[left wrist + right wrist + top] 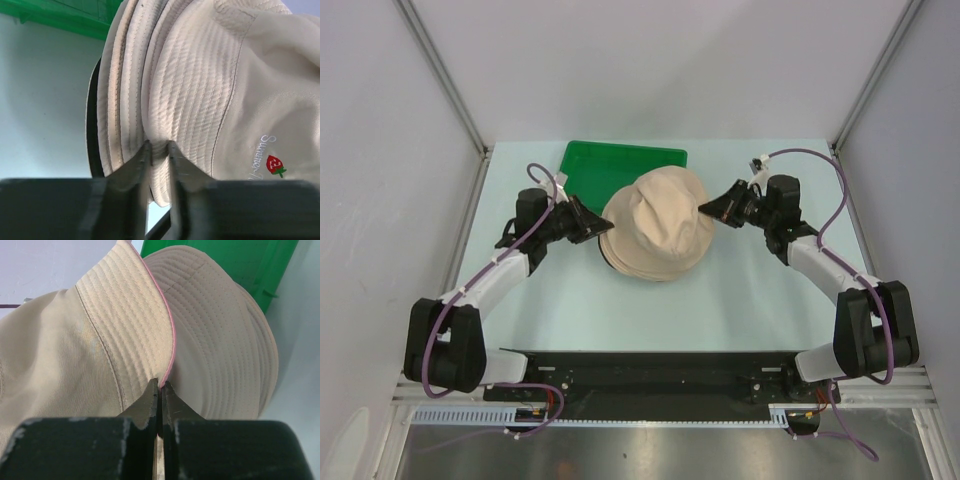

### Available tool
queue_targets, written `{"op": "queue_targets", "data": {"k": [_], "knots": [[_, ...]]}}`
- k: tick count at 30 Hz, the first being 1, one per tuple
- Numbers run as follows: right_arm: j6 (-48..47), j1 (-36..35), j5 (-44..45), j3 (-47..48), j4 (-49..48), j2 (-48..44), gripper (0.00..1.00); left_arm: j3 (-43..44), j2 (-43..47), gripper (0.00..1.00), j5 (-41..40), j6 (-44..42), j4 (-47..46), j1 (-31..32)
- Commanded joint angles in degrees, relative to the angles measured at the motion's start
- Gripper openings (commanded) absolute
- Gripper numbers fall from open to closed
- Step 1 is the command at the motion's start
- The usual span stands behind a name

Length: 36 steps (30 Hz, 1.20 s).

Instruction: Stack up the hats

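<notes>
Placement is judged in hand: the upper hat [660,215] lies on the pile [618,263], between the left gripper [158,146] and right gripper [160,383], both clamped on its brim. Release is called for next.

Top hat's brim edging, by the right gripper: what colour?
Pink edging on the top hat, clearest in right wrist view.

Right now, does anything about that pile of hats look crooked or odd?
Yes. The top hat sits crumpled, its crown dented. Its right brim is turned up, showing a pink edge, pinched in the right arm's jaws. The stack also seems to lap onto the green tray.
</notes>
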<state>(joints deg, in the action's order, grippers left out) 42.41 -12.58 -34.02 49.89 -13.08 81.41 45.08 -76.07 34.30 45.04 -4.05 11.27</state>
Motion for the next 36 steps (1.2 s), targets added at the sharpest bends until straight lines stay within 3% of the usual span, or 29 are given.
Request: {"op": "queue_targets", "data": {"k": [1,4,24,36], "knots": [[-1.5,-1.3,2.7,-1.2,5.2,-0.4,0.0,-0.3,2.0,0.14,3.0,1.7,-4.2,0.5],[-1.8,-1.6,5.3,-0.9,8.5,-0.3,0.0,-0.3,1.7,0.0,2.9,1.6,-4.3,0.5],[-1.4,-3.8,17.8,-2.6,21.7,7.3,0.0,3.2,-3.5,0.0,-8.5,-9.1,11.9,0.4],[-1.2,-5.6,19.8,-2.5,23.9,10.6,0.0,3.0,-4.5,0.0,-10.7,-10.5,13.7,-0.3]]}}
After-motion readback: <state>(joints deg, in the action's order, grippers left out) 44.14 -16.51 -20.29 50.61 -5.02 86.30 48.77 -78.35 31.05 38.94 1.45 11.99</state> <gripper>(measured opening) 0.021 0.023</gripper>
